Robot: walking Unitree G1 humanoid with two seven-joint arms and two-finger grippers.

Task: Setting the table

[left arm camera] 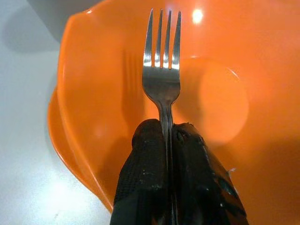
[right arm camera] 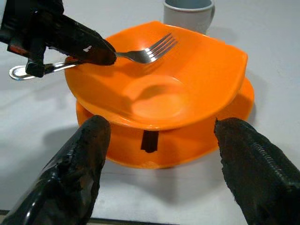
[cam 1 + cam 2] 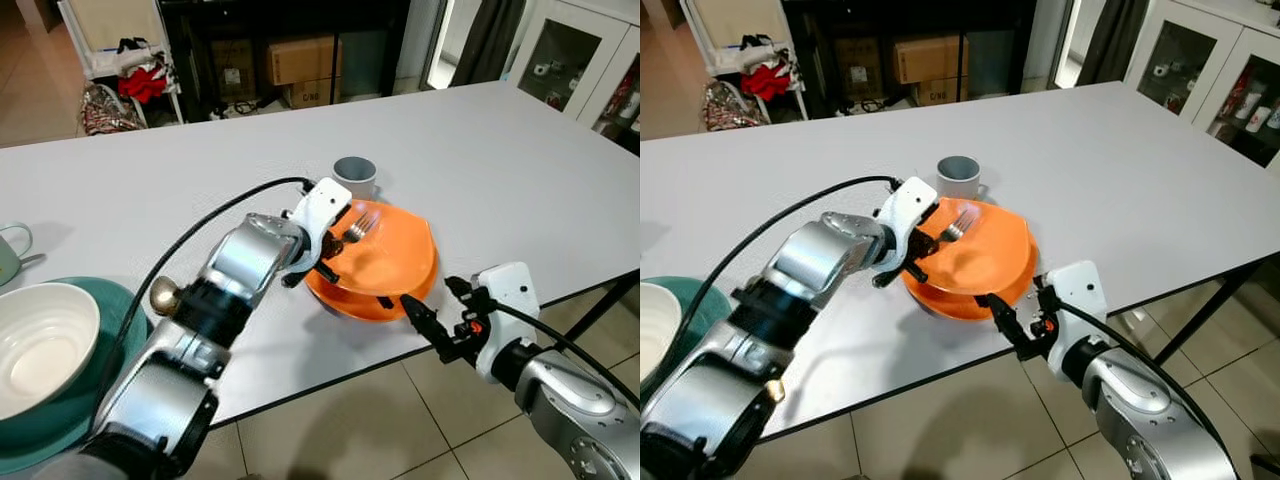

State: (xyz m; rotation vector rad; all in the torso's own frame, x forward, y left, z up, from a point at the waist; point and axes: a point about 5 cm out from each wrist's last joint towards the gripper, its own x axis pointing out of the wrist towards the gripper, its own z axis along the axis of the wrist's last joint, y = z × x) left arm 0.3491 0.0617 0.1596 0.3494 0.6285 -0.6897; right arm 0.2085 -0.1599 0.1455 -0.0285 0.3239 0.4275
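An orange bowl [image 3: 390,260] sits on an orange plate [image 3: 345,300] near the front edge of the white table [image 3: 500,170]. My left gripper [image 3: 338,243] is shut on the handle of a silver fork [image 1: 161,79]. It holds the fork level over the bowl's near-left rim, tines pointing across the bowl. My right gripper [image 3: 433,300] stands open just off the table's front edge. Its fingers [image 2: 89,154] are spread wide, in front of the bowl and plate, apart from both. A grey mug [image 3: 355,177] stands right behind the bowl.
At the table's left end a white bowl [image 3: 40,345] rests on a teal plate [image 3: 115,305], with a pale green mug [image 3: 10,250] behind it. Beyond the table stand a chair with clothes [image 3: 130,70], cardboard boxes [image 3: 300,60] and a glass cabinet [image 3: 570,60].
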